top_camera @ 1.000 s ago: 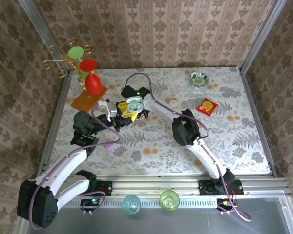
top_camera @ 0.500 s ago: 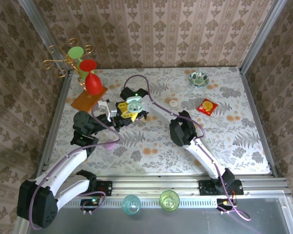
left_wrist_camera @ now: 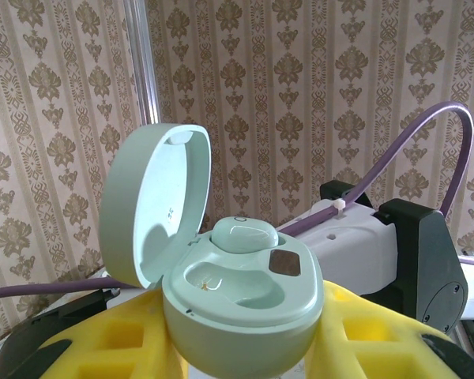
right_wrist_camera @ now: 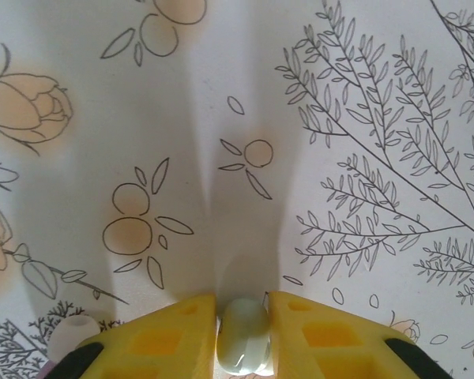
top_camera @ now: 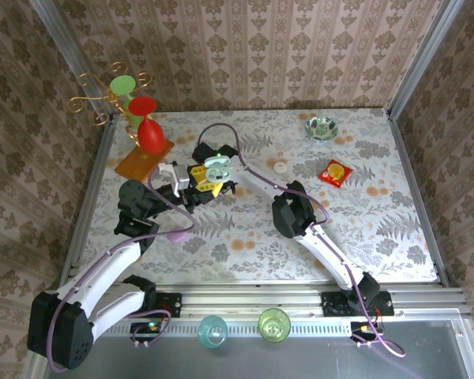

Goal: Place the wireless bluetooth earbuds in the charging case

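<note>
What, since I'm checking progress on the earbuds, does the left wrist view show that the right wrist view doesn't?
Left wrist view: the left gripper clamps the open charging case, its lid raised, one earbud seated in the far well and the near well empty.
Right wrist view: the right gripper is closing around a second earbud on the flowered tablecloth.
Shared: each gripper is yellow and has a pale green item between its fingers.

case [left_wrist_camera: 241, 316]: mint, lid open at 10 o'clock
seated bud [left_wrist_camera: 245, 234]: in 12 o'clock well
loose bud [right_wrist_camera: 243, 339]: pale green, between right gripper's fingers, not yet pinched
</note>
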### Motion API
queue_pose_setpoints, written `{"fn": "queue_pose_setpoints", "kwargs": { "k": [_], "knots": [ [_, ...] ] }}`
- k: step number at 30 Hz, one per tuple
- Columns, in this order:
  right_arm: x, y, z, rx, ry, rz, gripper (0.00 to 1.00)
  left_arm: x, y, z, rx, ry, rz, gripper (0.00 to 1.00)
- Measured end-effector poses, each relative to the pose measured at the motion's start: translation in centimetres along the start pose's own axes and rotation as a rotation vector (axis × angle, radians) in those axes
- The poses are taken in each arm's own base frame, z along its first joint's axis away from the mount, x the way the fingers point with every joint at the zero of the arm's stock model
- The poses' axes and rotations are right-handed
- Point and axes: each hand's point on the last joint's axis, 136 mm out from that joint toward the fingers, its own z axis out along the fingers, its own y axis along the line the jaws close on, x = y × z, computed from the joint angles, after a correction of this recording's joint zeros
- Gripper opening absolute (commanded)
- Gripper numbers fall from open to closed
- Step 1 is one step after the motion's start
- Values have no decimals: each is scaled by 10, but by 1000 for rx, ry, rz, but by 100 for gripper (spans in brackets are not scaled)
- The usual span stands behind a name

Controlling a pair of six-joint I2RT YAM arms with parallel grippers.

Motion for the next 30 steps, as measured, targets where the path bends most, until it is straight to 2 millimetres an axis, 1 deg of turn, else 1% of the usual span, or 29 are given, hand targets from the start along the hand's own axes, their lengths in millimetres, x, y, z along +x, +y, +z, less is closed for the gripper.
{"fn": "queue_pose_setpoints", "kwargs": {
  "k": [8,10,12,15,18,20,26,28,30],
  "knots": [
    [2,0,-1,-4,2,7,20,0,0,0,0,-1,1,23],
    [10,-1,-3,-13,22,14,20,0,0,0,-1,-2,2,23],
    [24,-5,-7,-29,46,33,20,-2,1,0,-4,-6,7,23],
    [37,-16,-22,-62,41,87,20,-4,2,0,-10,-19,20,23],
    [44,-32,-48,-124,-4,180,19,-4,5,1,-20,-33,31,23],
    [46,-46,-69,-179,-55,258,19,-3,7,2,-27,-39,30,23],
    [59,-90,-141,-319,-224,461,20,-2,14,3,-52,-55,36,24],
    [61,-97,-169,-378,-287,500,20,-2,17,4,-64,-61,41,24],
    [62,-100,-196,-447,-345,526,21,2,20,4,-76,-62,40,23]
  ]
}}
